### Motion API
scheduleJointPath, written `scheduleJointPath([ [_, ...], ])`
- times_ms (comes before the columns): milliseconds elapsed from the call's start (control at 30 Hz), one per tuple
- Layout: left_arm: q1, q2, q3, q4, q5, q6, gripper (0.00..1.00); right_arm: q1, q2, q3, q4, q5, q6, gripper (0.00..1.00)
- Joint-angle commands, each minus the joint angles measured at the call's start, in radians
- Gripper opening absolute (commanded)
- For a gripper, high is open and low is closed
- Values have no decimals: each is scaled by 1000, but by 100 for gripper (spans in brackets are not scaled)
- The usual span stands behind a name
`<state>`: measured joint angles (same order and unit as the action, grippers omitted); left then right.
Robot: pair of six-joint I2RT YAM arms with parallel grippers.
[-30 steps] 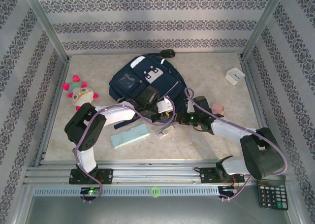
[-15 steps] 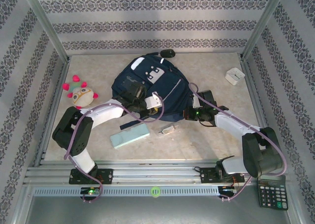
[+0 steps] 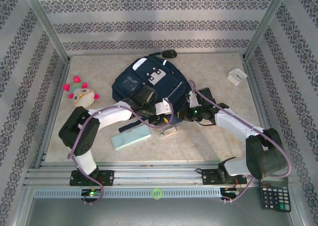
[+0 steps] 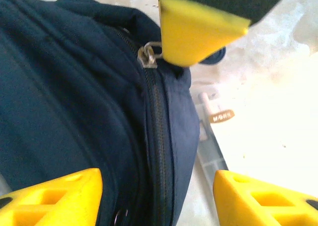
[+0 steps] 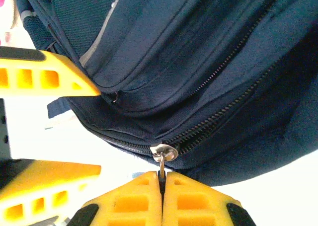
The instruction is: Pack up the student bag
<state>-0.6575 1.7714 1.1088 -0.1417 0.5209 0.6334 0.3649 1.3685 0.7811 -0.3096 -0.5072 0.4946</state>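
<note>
The student bag [image 3: 149,87] is laid flat at the middle of the table [image 3: 213,146], navy front up, top toward the far wall; both arms are reached in to its near edge, one from each side; the left gripper [image 4: 158,179] is held wide open, its yellow fingers [image 4: 54,196] spread on either side of the bag's zippered seam, nothing clamped between them; the right gripper [image 5: 161,181] is pressed fully closed, with the metal zipper pull [image 5: 163,154] pinched between its tips at the bag's edge; the two grippers are placed close together, the right one's tip seen just beside the pull in the left wrist view; a plush toy [image 3: 80,94] is seen left of the bag, apart from it; a pale teal case [image 3: 130,136] is lying on the near side, by the left arm; a small clear stick-shaped item [image 3: 170,131] is lying just off the bag's near edge, kind not told; a white box [image 3: 237,76] is set toward the far right corner; a calculator [image 3: 275,195] is placed off the table, at the near right.
</note>
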Motion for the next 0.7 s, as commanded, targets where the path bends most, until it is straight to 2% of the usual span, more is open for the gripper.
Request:
scheduleJointPath([
  [0,-32,58,45,24,-21,-29,58,17,-17,44,-80,-8,29,0],
  [33,-41,70,53,29,-36,-33,52,20,-16,50,-85,-6,25,0],
  [100,-45,84,66,24,-52,-33,29,19,-11,62,-104,9,14,0],
  [167,-44,80,64,3,-71,-5,11,15,-2,80,-143,44,-21,0],
  [233,-37,60,42,-23,-93,47,3,-5,8,102,-193,80,-70,0],
  [467,81,-69,-59,-122,-67,168,1,-108,90,169,-300,113,-237,0],
  [667,160,-142,-104,-221,-96,278,1,-89,148,198,-270,-29,-254,0],
])
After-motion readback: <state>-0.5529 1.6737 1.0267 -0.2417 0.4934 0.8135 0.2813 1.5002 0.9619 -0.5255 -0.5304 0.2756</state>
